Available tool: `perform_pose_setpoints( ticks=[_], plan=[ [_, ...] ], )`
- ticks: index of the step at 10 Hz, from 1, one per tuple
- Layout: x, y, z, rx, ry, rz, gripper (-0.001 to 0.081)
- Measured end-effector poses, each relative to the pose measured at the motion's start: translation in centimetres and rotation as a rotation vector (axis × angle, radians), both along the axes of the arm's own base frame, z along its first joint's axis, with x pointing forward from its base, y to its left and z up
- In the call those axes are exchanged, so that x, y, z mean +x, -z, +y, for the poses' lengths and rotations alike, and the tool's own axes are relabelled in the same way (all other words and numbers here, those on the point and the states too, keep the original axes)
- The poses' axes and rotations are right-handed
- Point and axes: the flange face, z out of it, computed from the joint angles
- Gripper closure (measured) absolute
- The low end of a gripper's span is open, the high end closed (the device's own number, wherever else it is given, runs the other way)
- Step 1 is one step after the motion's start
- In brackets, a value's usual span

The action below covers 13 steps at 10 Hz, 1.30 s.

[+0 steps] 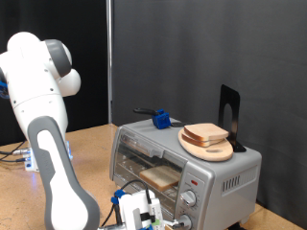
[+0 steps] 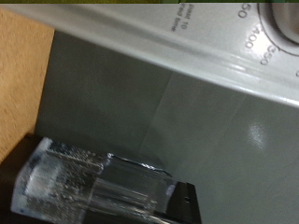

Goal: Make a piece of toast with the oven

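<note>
— Where was everything?
— The arm (image 1: pixel 48 144) filled the frame's left. The oven (image 1: pixel 187 168) sat lower right on the worktop (image 1: pixel 91 142), door shut, the piece of toast (image 1: pixel 161 174) inside on the rack.
— And the pincer (image 1: pixel 144 213)?
— Bottom centre, just before the oven's knobs (image 1: pixel 189 199); it gripped nothing. A plate (image 1: pixel 206 146) with two more slices rested on top.

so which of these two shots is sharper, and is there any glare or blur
The exterior view is sharper: evenly lit against a dark curtain, with the oven, the slice inside it and the gripper at the bottom edge all readable. The wrist view is soft: the close translucent fingertip is blurred, and the oven panel shows washed-out sheen.
</note>
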Motion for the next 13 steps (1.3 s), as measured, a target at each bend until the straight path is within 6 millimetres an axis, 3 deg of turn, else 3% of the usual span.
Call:
perform_pose_setpoints(
  ticks=[1,2,7,8,9,11,13],
  plan=[
    [-0.1,-0.3,-0.7,-0.001,-0.027,0.049,0.0806],
    [0.1,-1.1,-1.7,-0.006,-0.007,-0.008,0.0806],
    [-0.4,-4.4,-7.6,-0.042,0.263,-0.593,0.0806],
    [-0.5,-4.6,-7.5,-0.069,0.304,-0.683,0.0806],
    [-0.6,-4.4,-7.5,-0.051,0.290,-0.639,0.0806],
    [-0.6,-3.8,-7.6,-0.018,0.197,-0.414,0.0806],
    [-0.1,-5.3,-7.5,-0.041,0.256,-0.627,0.0806]
  ],
)
